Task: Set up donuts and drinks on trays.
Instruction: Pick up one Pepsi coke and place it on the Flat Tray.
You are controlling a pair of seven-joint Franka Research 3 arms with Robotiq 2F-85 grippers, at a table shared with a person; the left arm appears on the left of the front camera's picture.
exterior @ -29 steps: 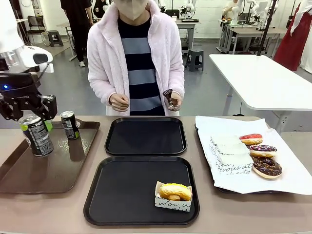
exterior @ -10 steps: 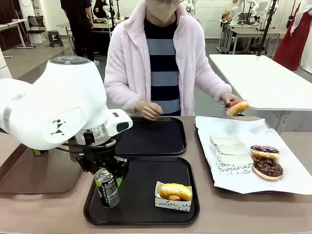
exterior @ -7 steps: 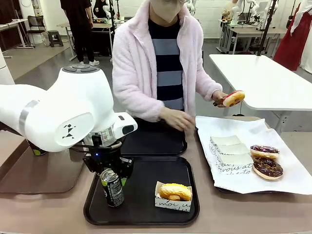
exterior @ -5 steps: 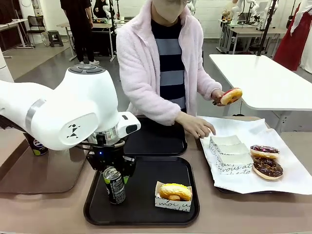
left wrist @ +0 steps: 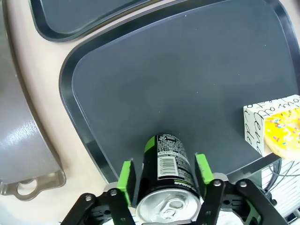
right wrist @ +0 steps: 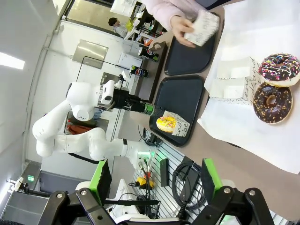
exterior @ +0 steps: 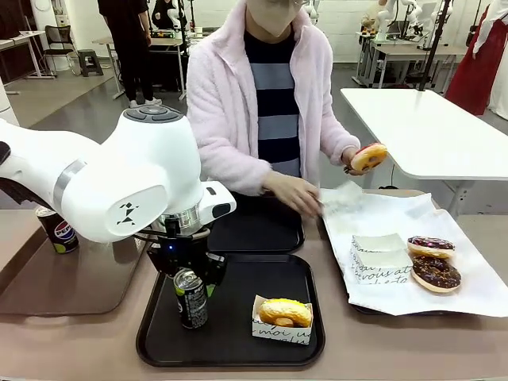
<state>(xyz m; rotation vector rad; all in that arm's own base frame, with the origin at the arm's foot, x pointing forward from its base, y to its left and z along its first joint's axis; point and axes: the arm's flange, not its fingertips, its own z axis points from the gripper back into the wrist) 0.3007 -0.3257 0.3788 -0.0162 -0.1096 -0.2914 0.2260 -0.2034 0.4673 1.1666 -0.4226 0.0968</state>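
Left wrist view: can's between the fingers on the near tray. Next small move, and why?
Probably finish opening the left gripper to let go of the can. It already stands on bare tray floor, clear of the yellow donut; in the left wrist view the fingers are coming away from its sides.

Since the last entry, my left gripper has carried the can off the brown tray to 9 o'clock on the near black tray. The person has lifted the pink-iced donut and taken a paper holder off the stack.
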